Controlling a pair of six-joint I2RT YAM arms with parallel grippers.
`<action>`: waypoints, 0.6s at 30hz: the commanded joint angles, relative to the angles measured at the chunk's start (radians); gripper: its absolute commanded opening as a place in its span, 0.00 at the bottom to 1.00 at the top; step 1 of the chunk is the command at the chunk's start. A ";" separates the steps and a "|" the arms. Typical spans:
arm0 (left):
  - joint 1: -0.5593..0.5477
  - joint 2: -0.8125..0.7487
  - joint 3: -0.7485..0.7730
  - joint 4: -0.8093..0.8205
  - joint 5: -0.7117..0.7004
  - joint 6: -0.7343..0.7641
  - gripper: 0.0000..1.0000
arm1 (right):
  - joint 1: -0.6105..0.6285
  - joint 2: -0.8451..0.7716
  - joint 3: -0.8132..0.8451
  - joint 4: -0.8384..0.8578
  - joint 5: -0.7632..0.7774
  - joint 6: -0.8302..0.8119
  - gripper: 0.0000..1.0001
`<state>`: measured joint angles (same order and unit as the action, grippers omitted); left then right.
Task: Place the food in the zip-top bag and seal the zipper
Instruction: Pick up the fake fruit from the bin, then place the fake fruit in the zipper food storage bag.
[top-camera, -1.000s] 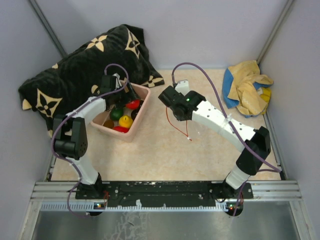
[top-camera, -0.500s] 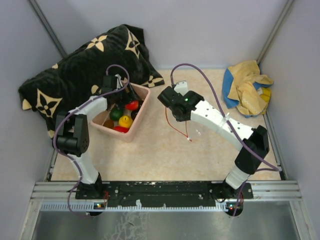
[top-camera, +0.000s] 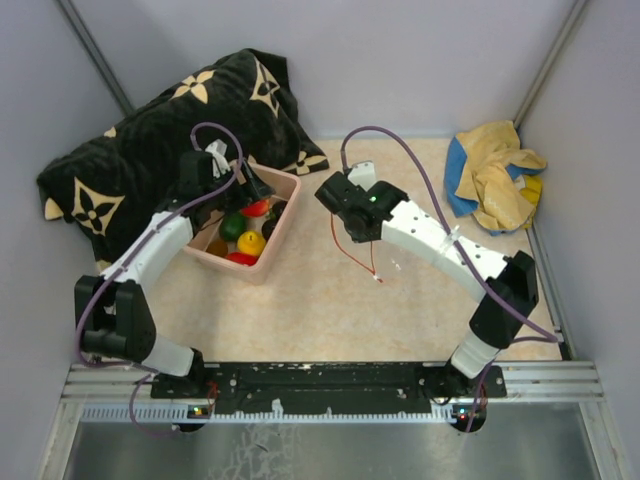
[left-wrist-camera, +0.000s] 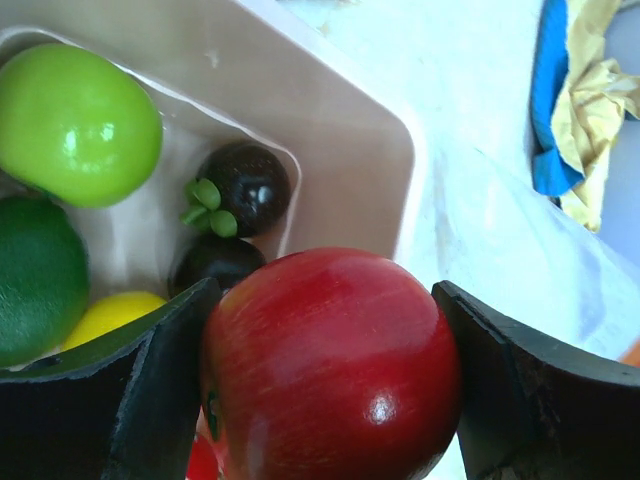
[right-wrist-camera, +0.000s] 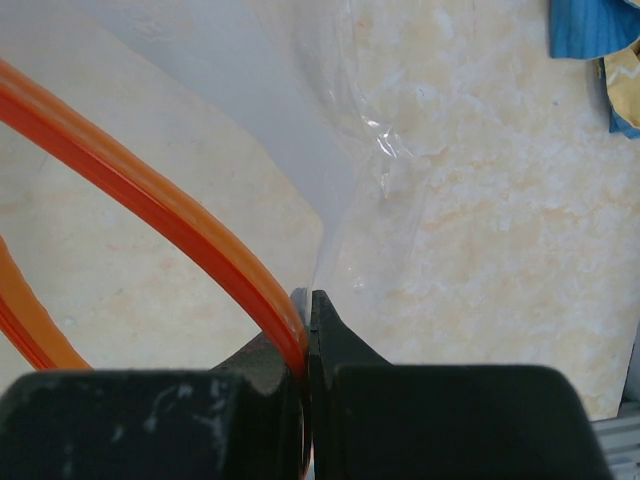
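Far left: one black cushion (top-camera: 150, 130) with cream flower prints. Next to it on the table (top-camera: 320, 310), one pink tub (top-camera: 283, 218) with two green toy fruits (left-wrist-camera: 75, 125), one yellow fruit (left-wrist-camera: 110, 315) and two dark brown fruits (left-wrist-camera: 250, 185) in view. Over the tub, left fingers (left-wrist-camera: 100, 400) clamped around one red apple (left-wrist-camera: 330, 365). Centre: right fingers (right-wrist-camera: 400, 420) pinched tight on the orange-red zipper (right-wrist-camera: 150, 205) of one clear zip-top bag (right-wrist-camera: 230, 90), over the table's middle. Far right: one crumpled yellow-and-blue cloth (top-camera: 495, 175).

We lose the red apple (left-wrist-camera: 330, 370) at the lower edge; left of it a dark fruit (left-wrist-camera: 215, 262) and yellow fruit (left-wrist-camera: 112, 310) show only partly. Overhead, we cannot trace the zip-top bag (right-wrist-camera: 330, 120) beyond its zipper (right-wrist-camera: 150, 198).
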<state>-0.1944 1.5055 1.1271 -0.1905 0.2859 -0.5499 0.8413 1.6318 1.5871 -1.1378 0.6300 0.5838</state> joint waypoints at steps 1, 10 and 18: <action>-0.004 -0.090 -0.036 -0.016 0.096 -0.020 0.53 | -0.007 0.002 0.047 0.014 0.013 -0.003 0.00; -0.120 -0.203 -0.071 0.002 0.203 -0.099 0.53 | -0.005 0.012 0.044 0.053 -0.022 0.009 0.00; -0.245 -0.266 -0.099 0.098 0.178 -0.187 0.52 | -0.005 0.011 0.042 0.074 -0.068 0.031 0.00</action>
<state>-0.3832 1.2774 1.0592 -0.1879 0.4637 -0.6685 0.8413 1.6424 1.5875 -1.0985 0.5804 0.5957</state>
